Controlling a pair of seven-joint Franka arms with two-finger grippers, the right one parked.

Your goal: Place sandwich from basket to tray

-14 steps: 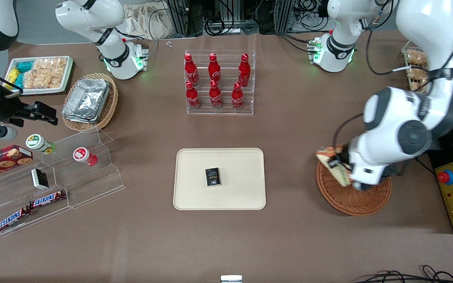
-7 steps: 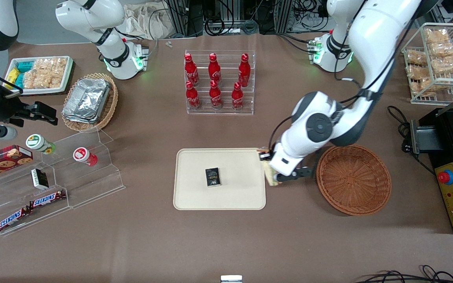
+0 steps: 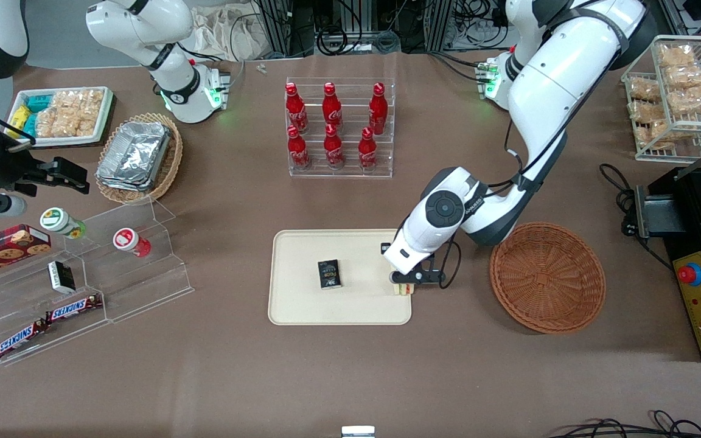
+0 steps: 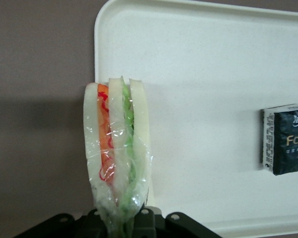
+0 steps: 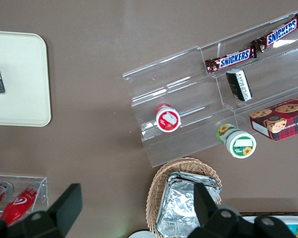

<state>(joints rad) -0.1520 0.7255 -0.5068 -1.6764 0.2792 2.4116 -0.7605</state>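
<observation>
The gripper [image 3: 404,285] is hanging over the tray [image 3: 302,304] at the tray's 3 o'clock edge, the edge nearest the basket [image 3: 546,277]. Its fingers [image 4: 145,218] are clamping tight on the sandwich [image 4: 117,158], pinching the wrapped wedge at its narrow end. In the wrist view the sandwich is standing on edge, with the white bread slices outermost, red and orange filling on one side and green on the other. From the front camera only a small pale part of the sandwich [image 3: 404,289] is showing beneath the wrist. A small dark packet [image 3: 329,273] is lying near the tray's middle, at 9 o'clock from the gripper and apart from it. The basket is sitting on the table at 3 o'clock from the tray, apart from it, holding nothing
</observation>
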